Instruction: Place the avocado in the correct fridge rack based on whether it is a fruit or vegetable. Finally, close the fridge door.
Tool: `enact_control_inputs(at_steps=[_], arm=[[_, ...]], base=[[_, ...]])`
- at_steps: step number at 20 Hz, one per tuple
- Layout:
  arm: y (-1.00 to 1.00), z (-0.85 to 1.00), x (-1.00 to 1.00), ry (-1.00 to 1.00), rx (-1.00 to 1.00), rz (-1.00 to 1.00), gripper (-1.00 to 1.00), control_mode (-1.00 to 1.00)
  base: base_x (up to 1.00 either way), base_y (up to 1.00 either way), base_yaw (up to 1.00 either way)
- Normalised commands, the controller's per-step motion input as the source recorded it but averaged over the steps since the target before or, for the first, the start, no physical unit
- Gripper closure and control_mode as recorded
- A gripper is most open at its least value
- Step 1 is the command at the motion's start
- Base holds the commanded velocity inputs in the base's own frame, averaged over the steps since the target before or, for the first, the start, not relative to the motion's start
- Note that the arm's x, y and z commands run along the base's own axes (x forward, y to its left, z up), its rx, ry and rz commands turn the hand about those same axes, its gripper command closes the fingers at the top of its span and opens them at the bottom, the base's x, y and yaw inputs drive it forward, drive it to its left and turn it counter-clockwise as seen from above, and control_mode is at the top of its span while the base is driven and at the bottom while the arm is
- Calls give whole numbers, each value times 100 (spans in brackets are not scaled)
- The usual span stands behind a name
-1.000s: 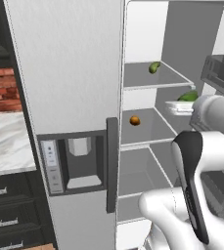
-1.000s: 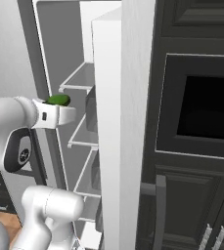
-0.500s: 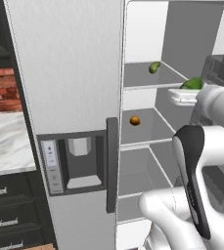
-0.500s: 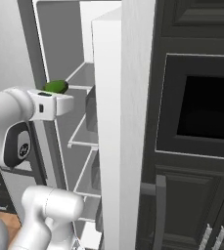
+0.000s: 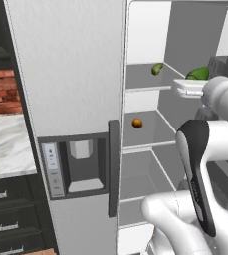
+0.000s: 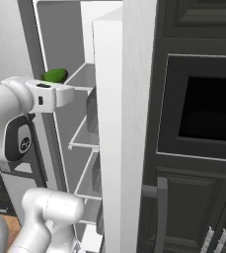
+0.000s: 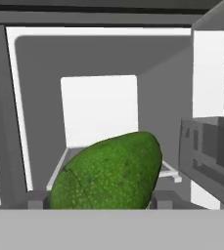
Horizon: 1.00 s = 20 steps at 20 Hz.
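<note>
The jaws (image 7: 100, 197) are closed on the avocado (image 7: 107, 172), which sits between the two dark finger tips (image 7: 163, 199) and bulges up across the hand view, green and speckled. In the left base view the avocado (image 5: 199, 74) shows above the white hand at the height of the upper fridge shelf (image 5: 144, 80); in the right base view the avocado (image 6: 55, 75) rides on top of the hand, just in front of the open fridge interior. Past the fruit the hand view looks into the grey compartment, with a bright white back panel (image 7: 100, 111) and bins (image 7: 209, 147) to the right. An elongated paler green item (image 5: 157, 68) lies on the upper shelf, and an orange ball (image 5: 137, 123) rests on the shelf below. The fridge door (image 6: 120, 128) stands open, edge-on in the right base view, beside dark cabinets with a built-in oven (image 6: 203, 108). The other door with the dispenser panel (image 5: 75, 164) is shut; left of it are a marble surface (image 5: 6, 149) and a brick wall (image 5: 1, 92). The arm (image 5: 200, 164) rises, bends at the elbow and reaches level toward the shelves.
</note>
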Motion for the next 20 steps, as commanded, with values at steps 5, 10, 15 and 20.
enact_control_inputs(at_steps=[5, 10, 15, 20], arm=[[0, 2, 19, 11, 0, 0, 100, -100], [0, -3, 35, 14, 0, 0, 100, -100], [0, -23, 31, 11, 0, 0, 100, -100], [-7, -44, 35, 7, 0, 0, 100, -100]], base=[[0, 0, 0], [0, 0, 0], [0, 0, 0], [0, 0, 0]])
